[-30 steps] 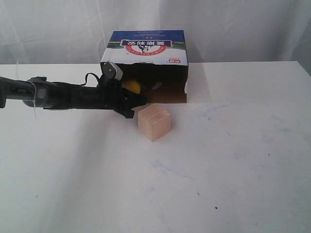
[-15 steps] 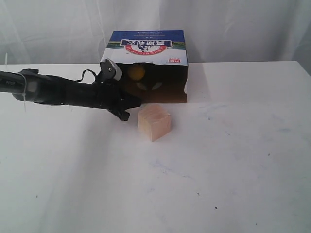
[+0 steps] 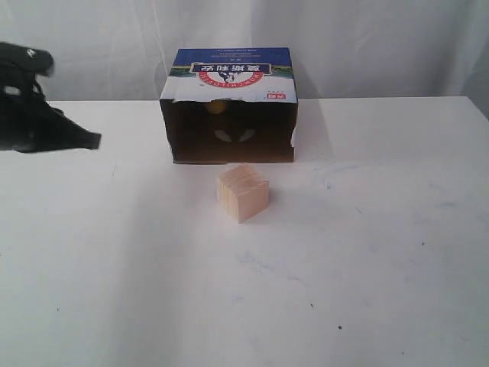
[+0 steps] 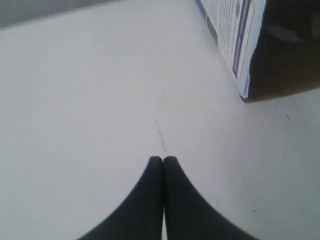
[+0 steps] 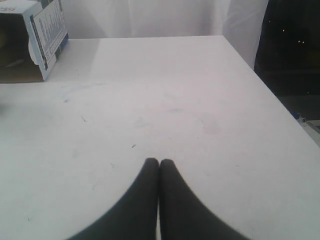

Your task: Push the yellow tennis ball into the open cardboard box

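The yellow tennis ball (image 3: 216,108) lies deep inside the open cardboard box (image 3: 229,73), dim against the dark interior. The box lies on its side at the back of the white table, its mouth facing the front. My left gripper (image 3: 93,140) is shut and empty at the far left, well away from the box mouth. In the left wrist view its fingertips (image 4: 163,159) meet over bare table, with a box corner (image 4: 240,55) off to one side. My right gripper (image 5: 159,161) is shut and empty over bare table, out of the exterior view.
A pale wooden cube (image 3: 242,193) stands just in front of the box mouth. In the right wrist view the box (image 5: 45,35) shows far off, and the table edge (image 5: 272,95) drops to a dark area.
My left arm has pulled back to the left, away from the box mouth. The ball has rolled from the opening deeper into the box. The cube has not moved.
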Action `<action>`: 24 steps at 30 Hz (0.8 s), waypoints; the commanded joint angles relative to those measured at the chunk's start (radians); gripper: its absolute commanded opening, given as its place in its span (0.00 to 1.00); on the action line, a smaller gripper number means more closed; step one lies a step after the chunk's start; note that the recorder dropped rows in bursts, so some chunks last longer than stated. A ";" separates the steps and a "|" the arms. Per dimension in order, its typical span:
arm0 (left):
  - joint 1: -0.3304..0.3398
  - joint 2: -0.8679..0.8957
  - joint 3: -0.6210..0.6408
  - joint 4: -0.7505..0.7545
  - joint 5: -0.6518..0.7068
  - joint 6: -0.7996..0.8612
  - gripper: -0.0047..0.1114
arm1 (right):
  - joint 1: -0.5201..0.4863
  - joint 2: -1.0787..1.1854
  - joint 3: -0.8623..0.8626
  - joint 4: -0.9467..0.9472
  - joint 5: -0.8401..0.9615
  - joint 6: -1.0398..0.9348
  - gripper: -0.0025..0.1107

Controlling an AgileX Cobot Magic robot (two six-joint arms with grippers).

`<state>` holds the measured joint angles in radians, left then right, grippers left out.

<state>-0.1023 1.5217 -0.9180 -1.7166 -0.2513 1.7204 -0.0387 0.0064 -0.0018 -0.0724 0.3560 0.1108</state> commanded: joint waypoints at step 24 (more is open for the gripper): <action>0.000 -1.246 0.364 -0.028 0.029 0.330 0.04 | -0.006 -0.006 0.002 -0.007 -0.007 0.006 0.02</action>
<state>-0.1023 0.2973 -0.5785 -1.7228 -0.1590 1.9566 -0.0387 0.0064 -0.0018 -0.0724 0.3560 0.1130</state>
